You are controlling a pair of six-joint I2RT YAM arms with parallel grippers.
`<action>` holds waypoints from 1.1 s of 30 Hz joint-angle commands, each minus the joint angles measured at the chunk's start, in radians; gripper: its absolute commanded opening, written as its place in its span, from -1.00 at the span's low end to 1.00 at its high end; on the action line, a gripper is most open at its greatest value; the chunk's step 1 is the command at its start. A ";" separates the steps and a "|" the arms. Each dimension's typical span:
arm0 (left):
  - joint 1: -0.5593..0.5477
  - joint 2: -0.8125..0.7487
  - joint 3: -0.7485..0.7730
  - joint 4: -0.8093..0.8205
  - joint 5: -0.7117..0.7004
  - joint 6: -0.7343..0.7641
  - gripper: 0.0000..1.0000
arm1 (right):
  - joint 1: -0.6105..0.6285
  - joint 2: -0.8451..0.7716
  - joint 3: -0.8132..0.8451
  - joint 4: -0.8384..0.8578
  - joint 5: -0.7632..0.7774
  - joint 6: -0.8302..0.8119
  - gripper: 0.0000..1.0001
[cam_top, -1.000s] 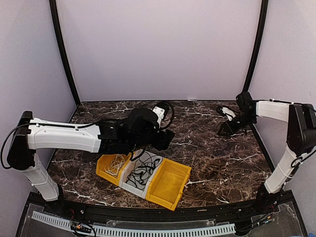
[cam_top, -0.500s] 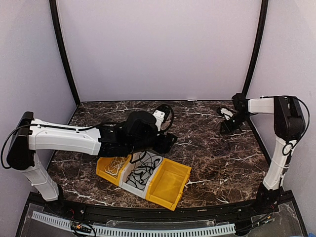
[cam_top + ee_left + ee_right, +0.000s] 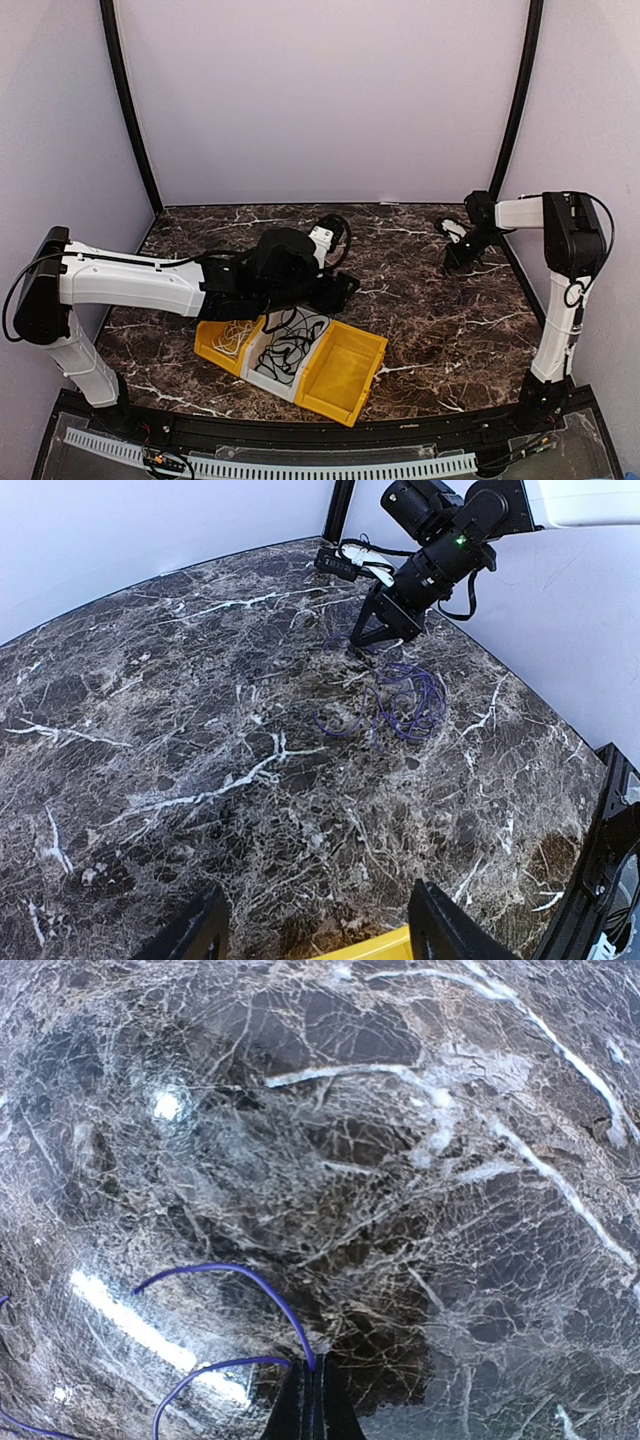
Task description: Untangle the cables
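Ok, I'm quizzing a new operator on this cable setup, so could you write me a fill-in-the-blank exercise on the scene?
1. The right gripper is shut on a cable whose colour is ____.
2. The left gripper is ____, with nothing held in it.
3. The black cables lie in the ____ of the three bins.
Missing words: purple; open; middle.
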 commanded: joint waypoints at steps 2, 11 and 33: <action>0.002 -0.032 -0.004 0.036 0.016 -0.008 0.29 | -0.004 -0.089 -0.029 -0.002 -0.064 -0.002 -1.00; 0.002 0.028 0.072 0.084 0.030 0.059 0.29 | 0.002 -0.463 -0.053 -0.131 -0.239 -0.035 -1.00; 0.002 0.444 0.491 0.452 0.352 0.346 0.19 | 0.072 -0.701 -0.010 -0.233 -0.626 -0.030 -1.00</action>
